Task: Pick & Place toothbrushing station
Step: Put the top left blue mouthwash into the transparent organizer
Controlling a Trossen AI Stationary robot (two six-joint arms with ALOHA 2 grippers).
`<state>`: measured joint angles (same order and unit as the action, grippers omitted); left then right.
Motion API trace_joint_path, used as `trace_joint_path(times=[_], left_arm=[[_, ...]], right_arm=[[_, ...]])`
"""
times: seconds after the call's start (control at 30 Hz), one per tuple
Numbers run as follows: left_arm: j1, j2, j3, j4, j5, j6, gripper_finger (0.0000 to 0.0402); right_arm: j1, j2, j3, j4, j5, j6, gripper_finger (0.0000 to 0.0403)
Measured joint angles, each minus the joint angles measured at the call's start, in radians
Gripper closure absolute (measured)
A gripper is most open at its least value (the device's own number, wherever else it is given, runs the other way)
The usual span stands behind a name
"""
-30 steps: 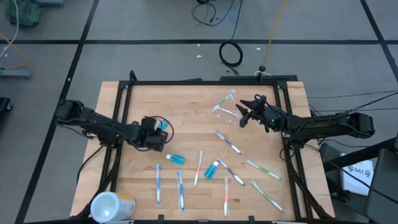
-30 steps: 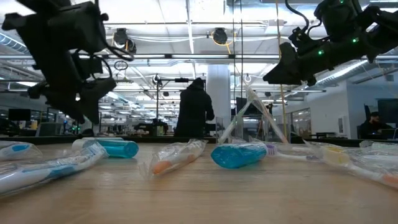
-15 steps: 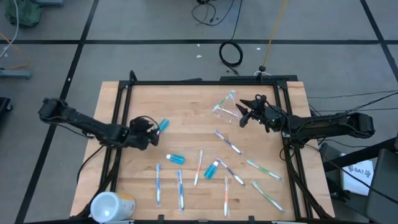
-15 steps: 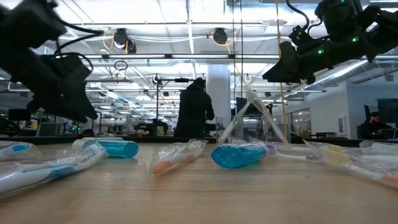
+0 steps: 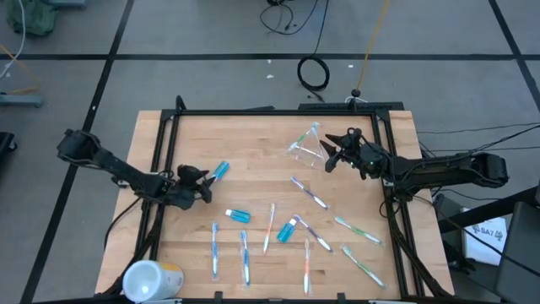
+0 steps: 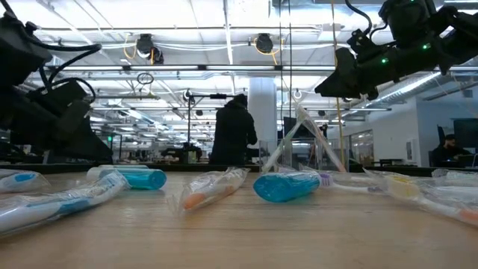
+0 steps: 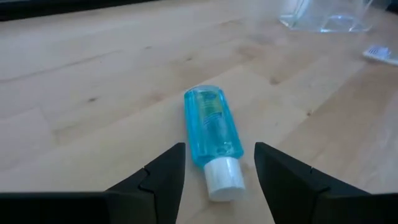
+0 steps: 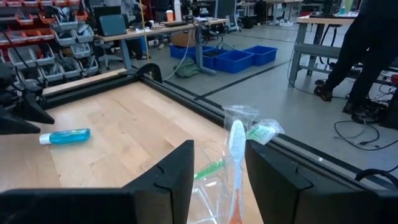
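A blue tube point(image 5: 219, 171) with a white cap lies flat on the tabletop point(image 5: 253, 143) just in front of our left hand point(image 5: 202, 187). In the left wrist view the tube point(image 7: 212, 127) sits between and just past the two spread fingers point(image 7: 163, 180), cap end nearest them, and they do not touch it. The left hand is released and holds nothing.

Nearer the front edge from that hand lie a second tube point(image 5: 238, 216), an orange toothbrush point(image 5: 269, 230), a third tube point(image 5: 288, 229) and two blue brushes point(image 5: 214, 251), all loose on the wood.

Our right hand point(image 5: 336, 152) hangs over the far right part of the tabletop, fingers apart, nothing in them. Just ahead of it lies the clear cup point(image 5: 305, 144), standing upright, with two toothbrushes point(image 8: 237, 163) in it. Green brushes point(image 5: 358, 230) lie toward the front from this hand.

A white and yellow cylinder point(image 5: 152, 279) stands at the front left corner, well apart from both hands. In the low view a person point(image 6: 233, 132) stands in the room beyond.
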<state>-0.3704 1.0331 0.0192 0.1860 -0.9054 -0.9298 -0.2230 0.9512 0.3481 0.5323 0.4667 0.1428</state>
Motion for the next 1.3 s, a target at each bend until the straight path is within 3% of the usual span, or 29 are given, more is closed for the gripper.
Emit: trace_joint_path(times=[0.23, 0.4, 0.57, 1.3], left_arm=[[0.021, 0.104, 0.001, 0.011, 0.022, -0.077, 0.0196], [0.024, 0.181, 0.001, 0.12, 0.028, -0.04, 0.0195], [0.023, 0.233, 0.001, 0.093, 0.048, -0.054, 0.0194], [0.024, 0.243, 0.001, 0.123, 0.045, -0.083, 0.0195]], right_arm=[[0.0, 0.0, 0.0, 0.002, 0.0, -0.006, 0.0268], [0.0, 0.0, 0.0, 0.009, 0.0, -0.006, 0.0268], [0.0, 0.0, 0.0, 0.009, 0.0, -0.027, 0.0268], [0.0, 0.0, 0.0, 0.01, 0.0, -0.032, 0.0268]])
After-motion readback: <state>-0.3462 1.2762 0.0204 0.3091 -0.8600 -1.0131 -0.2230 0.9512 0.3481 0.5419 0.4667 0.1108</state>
